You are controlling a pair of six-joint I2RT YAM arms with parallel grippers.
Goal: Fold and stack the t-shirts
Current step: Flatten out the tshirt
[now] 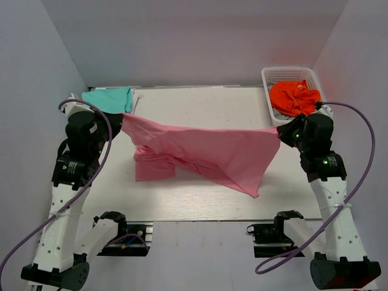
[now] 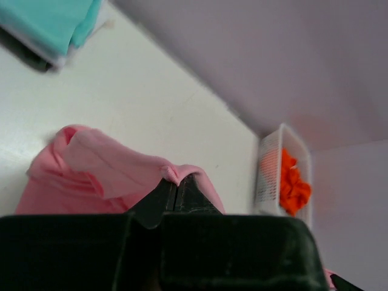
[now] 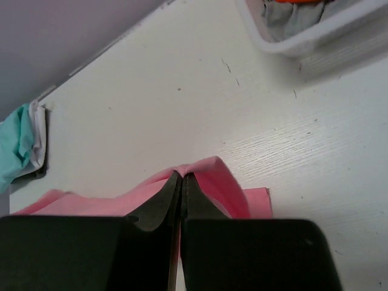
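Tension matters here: left fingers [image 2: 162,199] and right fingers [image 3: 165,205] each pinch 1 end of the pink t-shirt [image 1: 206,151], stretched above the desk [image 1: 200,109] (its lower part rests there). Lowering both ends evenly should spread it flat, clear of the teal t-shirt [image 1: 109,99].

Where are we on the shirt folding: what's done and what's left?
Done: the teal shirt looks folded at the far left corner of the table. In hand: the pink shirt is stretched between the left end effector and right end effector, both shut on its edge, its lower part draping on the table. Left: folding it and stacking it with the teal one.
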